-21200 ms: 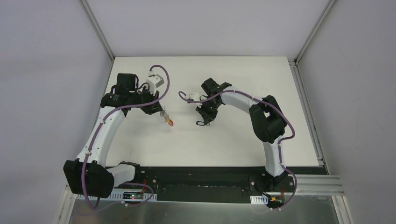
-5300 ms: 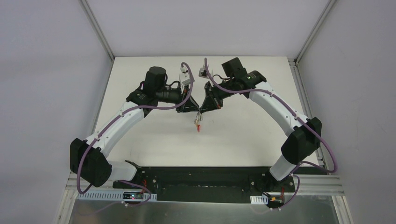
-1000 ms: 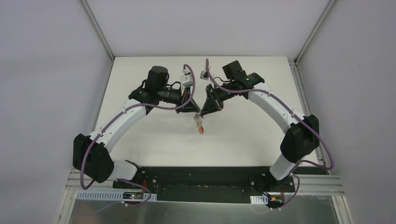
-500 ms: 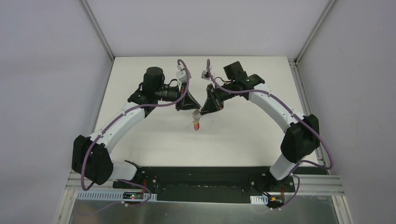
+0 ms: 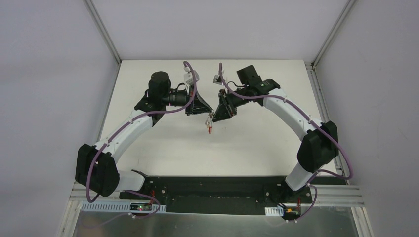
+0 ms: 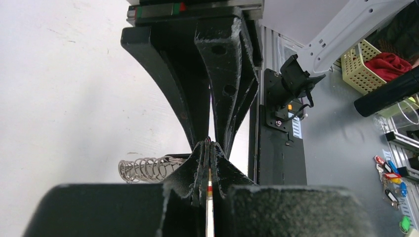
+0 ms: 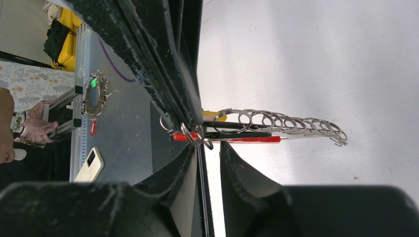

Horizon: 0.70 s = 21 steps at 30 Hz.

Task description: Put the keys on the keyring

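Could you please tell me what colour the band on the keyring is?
Red; the keyring shows it best in the right wrist view.

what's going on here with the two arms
Two robot arms meet tip to tip over the middle of the table with a keyring between them. The left gripper is shut on small metal rings at the keyring's end, and the wire loops trail out to one side. The right gripper sits right at the keyring with its jaws slightly apart, gripping nothing that shows. Whether the key is on a loop can't be told from these views.
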Available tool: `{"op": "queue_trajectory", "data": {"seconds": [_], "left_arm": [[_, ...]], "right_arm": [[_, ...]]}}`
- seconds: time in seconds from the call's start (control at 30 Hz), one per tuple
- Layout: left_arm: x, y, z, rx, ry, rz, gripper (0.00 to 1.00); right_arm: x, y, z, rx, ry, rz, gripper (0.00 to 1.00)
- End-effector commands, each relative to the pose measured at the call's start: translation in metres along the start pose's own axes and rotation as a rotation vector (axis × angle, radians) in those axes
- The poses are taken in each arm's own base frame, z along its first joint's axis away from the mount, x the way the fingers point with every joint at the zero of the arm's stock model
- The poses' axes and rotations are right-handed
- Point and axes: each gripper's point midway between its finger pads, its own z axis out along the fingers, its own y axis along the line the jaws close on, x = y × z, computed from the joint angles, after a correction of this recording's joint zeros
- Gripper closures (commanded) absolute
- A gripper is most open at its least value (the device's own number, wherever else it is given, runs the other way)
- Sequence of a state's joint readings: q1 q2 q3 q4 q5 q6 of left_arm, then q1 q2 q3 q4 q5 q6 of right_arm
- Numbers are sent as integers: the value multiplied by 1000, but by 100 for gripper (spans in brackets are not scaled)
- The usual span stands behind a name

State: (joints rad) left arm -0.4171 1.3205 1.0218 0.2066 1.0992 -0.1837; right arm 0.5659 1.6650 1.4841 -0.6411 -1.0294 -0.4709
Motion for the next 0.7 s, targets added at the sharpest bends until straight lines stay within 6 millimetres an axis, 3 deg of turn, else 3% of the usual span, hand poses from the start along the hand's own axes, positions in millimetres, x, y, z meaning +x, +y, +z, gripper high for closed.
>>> {"op": "queue_trajectory", "data": {"seconds": [0.0, 0.2, 0.67], "left_arm": [[-16, -16, -6, 52, -43, 77, 100], [-16, -17, -3, 76, -62, 35, 100], [-21, -16, 2, 111, -116, -51, 100]], "right_arm": [[-21, 20, -20, -3, -61, -79, 72], [-34, 28, -32, 3, -97, -120, 69], [-38, 35, -30, -50, -111, -112, 70]]}}
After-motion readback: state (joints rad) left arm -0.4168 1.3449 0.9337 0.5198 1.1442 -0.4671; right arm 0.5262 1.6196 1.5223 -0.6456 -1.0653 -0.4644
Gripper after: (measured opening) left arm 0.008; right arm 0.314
